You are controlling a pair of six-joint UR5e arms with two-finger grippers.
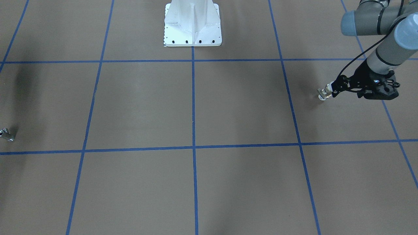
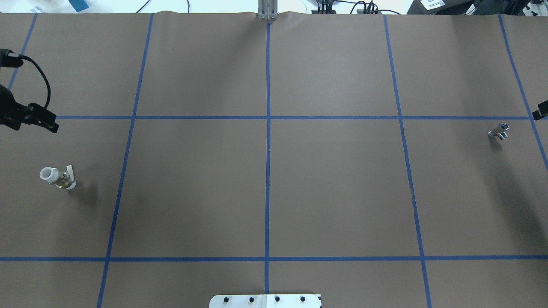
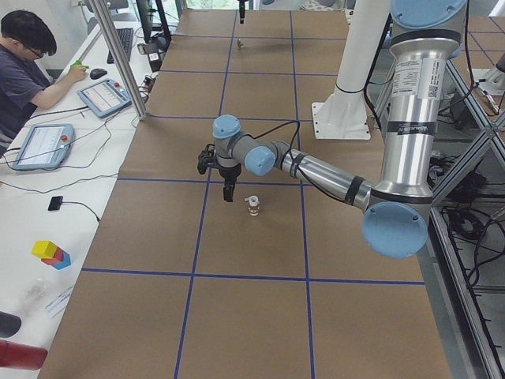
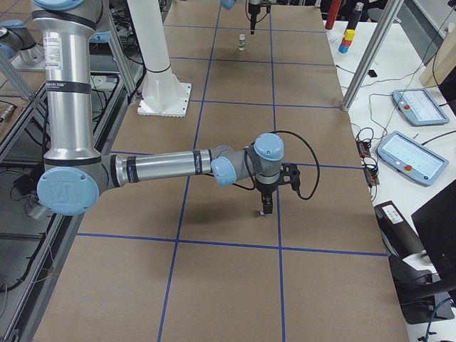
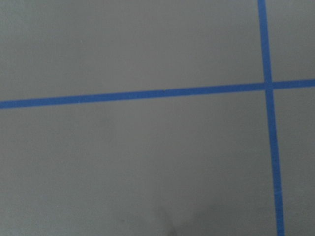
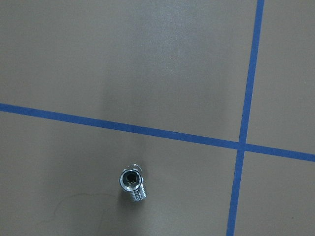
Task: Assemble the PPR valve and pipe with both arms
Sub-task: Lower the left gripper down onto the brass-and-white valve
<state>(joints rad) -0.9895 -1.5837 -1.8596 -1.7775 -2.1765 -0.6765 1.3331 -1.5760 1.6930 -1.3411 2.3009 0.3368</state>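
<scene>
The PPR valve point(image 2: 58, 177), with a white collar, brass body and white side handle, stands on the brown table at the robot's far left; it also shows in the front-facing view point(image 1: 323, 95) and the exterior left view point(image 3: 253, 205). My left gripper point(image 2: 47, 122) hovers apart from the valve, farther out on the table, and looks open and empty point(image 1: 333, 90). The pipe point(image 2: 498, 131), a small shiny metal stub, stands at the far right point(image 1: 7, 134). In the right wrist view the pipe point(image 6: 132, 184) is seen end-on from above. My right gripper point(image 2: 542, 109) is just at the frame edge, above the pipe point(image 4: 265, 205); I cannot tell its jaws.
The white bolted pedestal point(image 1: 192, 26) stands at the robot side of the table's middle. Blue tape lines point(image 2: 268, 149) divide the brown table top into squares. A metal post point(image 2: 267, 10) stands at the far edge. Operator desks with tablets point(image 3: 43, 146) lie beyond it.
</scene>
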